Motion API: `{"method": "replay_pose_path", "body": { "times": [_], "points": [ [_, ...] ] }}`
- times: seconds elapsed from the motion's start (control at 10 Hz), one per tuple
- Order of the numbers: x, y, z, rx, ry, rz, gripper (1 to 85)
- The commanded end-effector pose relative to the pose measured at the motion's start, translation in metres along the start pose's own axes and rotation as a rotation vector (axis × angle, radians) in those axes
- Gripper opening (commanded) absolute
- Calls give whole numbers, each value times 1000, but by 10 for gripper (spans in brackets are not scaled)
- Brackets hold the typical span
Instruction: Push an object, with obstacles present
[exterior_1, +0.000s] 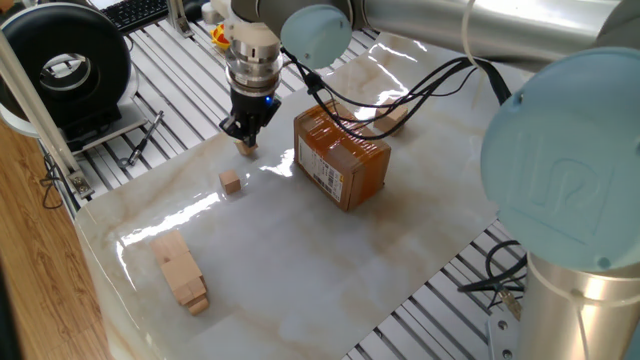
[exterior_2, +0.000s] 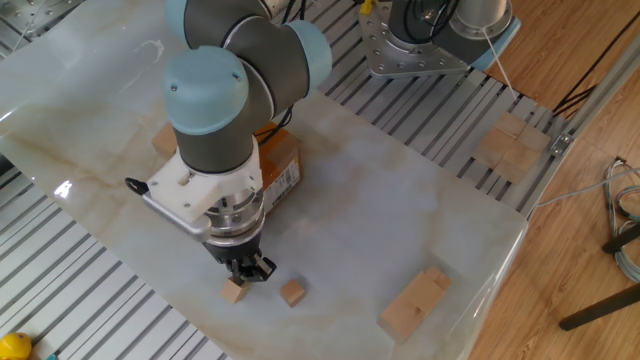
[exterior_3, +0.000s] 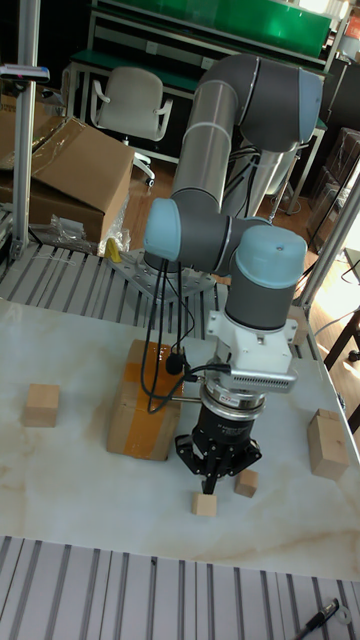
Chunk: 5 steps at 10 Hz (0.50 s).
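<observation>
Pincer (exterior_1: 245, 140) points straight down at the table (exterior_1: 300, 270), with its fingers drawn together and nothing between them. The tips sit low, at or just above the slab. The tall fixed view shows them tapering to a single narrow point (exterior_3: 210, 485).

Findings, largest first:

1. Box (exterior_1: 340, 160): orange-brown, taped, white label on one side. It stands on the slab beside the arm's wrist, apart from the fingertips.
2. Stacked blocks (exterior_1: 180, 270): lying near the table edge, well apart from the pincer. The other fixed view shows them (exterior_2: 415, 300) by the corner of the slab.
3. Bigger cube (exterior_3: 41, 405): on the far side of the box from the pincer, well apart from it.
4. Small cube (exterior_1: 246, 150): on the slab directly at the fingertips. In the other fixed view it (exterior_2: 234, 291) lies just below and left of the pincer (exterior_2: 247, 272). In the tall fixed view it (exterior_3: 204, 503) sits immediately in front of the tips. It appears to touch them, but contact cannot be confirmed.
5. Second small cube (exterior_1: 231, 181): of like size, near the first but separate from it and clear of the fingers. It also shows in the other fixed view (exterior_2: 292, 292) and the tall fixed view (exterior_3: 245, 483).
</observation>
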<state>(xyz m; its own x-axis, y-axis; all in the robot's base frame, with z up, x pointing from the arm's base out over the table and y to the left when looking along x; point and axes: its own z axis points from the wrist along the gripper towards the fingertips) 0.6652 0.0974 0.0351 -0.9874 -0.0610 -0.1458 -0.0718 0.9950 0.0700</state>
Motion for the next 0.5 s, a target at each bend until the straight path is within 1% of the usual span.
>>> {"method": "replay_pose_path", "body": {
  "times": [0.0,0.4],
  "points": [
    [0,-2,-2,-11,-1,3,60],
    [4,0,-4,-21,-2,3,60]
  ]
}}
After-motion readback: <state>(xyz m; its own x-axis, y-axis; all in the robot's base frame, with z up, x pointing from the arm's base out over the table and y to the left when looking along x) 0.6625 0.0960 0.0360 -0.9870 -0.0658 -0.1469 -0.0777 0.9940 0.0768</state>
